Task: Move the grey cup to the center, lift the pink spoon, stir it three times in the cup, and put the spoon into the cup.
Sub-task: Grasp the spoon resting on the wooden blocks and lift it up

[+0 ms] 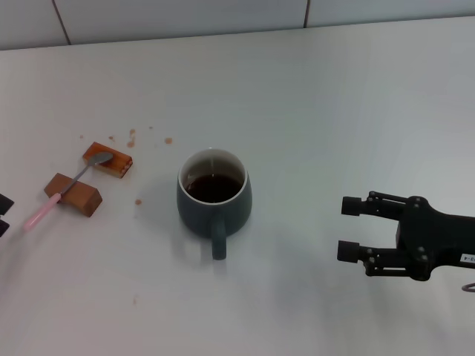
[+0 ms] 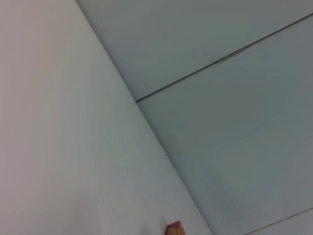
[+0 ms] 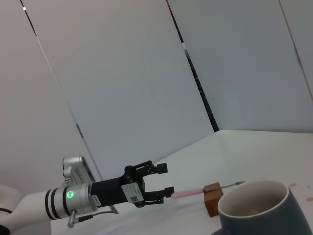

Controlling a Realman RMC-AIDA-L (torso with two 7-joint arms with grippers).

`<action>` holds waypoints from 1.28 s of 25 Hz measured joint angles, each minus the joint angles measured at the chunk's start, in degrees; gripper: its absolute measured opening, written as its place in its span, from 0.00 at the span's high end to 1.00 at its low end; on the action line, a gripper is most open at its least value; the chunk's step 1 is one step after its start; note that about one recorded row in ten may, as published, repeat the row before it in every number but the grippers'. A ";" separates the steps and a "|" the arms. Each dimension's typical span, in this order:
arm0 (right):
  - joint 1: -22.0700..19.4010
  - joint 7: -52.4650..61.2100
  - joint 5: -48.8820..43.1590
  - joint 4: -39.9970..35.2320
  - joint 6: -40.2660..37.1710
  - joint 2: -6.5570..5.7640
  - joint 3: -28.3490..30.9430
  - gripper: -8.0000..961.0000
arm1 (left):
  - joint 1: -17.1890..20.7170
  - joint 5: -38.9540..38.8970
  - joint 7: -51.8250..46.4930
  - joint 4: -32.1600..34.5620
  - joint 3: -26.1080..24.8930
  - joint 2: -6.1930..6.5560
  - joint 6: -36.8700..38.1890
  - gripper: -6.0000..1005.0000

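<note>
The grey cup (image 1: pixel 214 199) stands upright at the table's middle with dark liquid in it, its handle toward me. It also shows in the right wrist view (image 3: pixel 266 210). The pink spoon (image 1: pixel 52 204) lies across two brown blocks at the left, with its bowl on the far block. Its pink handle also shows in the right wrist view (image 3: pixel 188 193). My left gripper (image 1: pixel 3 215) is at the left edge, just off the handle's end. The right wrist view (image 3: pixel 164 179) shows it open and empty. My right gripper (image 1: pixel 350 228) is open and empty, to the right of the cup.
The near brown block (image 1: pixel 74 194) and the far one (image 1: pixel 108 160) hold the spoon up. A block corner shows in the left wrist view (image 2: pixel 174 228). Small brown spots (image 1: pixel 132 137) lie behind the blocks. A tiled wall rises behind the white table (image 1: pixel 334 111).
</note>
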 joint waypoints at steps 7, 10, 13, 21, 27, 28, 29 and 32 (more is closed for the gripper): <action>-0.02 0.26 -0.01 0.00 0.51 0.00 -0.78 0.13 | -0.93 0.00 0.18 -1.30 0.88 0.00 -1.63 0.19; -0.05 0.31 0.02 0.00 0.51 0.00 -0.85 0.13 | -1.08 0.05 0.13 -1.49 1.22 0.00 -1.90 0.19; -0.11 0.32 0.04 0.00 0.52 0.00 -0.86 0.13 | -1.33 0.07 0.06 -1.77 1.51 0.00 -2.06 0.19; -0.18 0.32 0.04 0.00 0.51 0.00 -0.85 0.13 | -2.06 0.21 0.02 -3.00 1.66 -0.01 -2.78 0.20; -0.18 0.33 0.03 0.00 0.49 0.00 -0.85 0.13 | -2.68 0.61 0.00 -3.61 1.63 -0.08 -3.22 0.20; -0.20 0.33 0.03 0.00 0.48 0.00 -0.85 0.13 | -2.77 0.61 -0.01 -3.65 1.62 -0.08 -3.24 0.20; -0.24 0.37 0.03 0.00 0.48 0.00 -0.85 0.13 | -3.00 0.61 -0.02 -3.73 1.60 -0.09 -3.29 0.20; -0.27 0.41 0.01 0.00 0.48 0.00 -0.85 0.13 | -3.29 0.61 -0.03 -3.84 1.60 -0.09 -3.36 0.20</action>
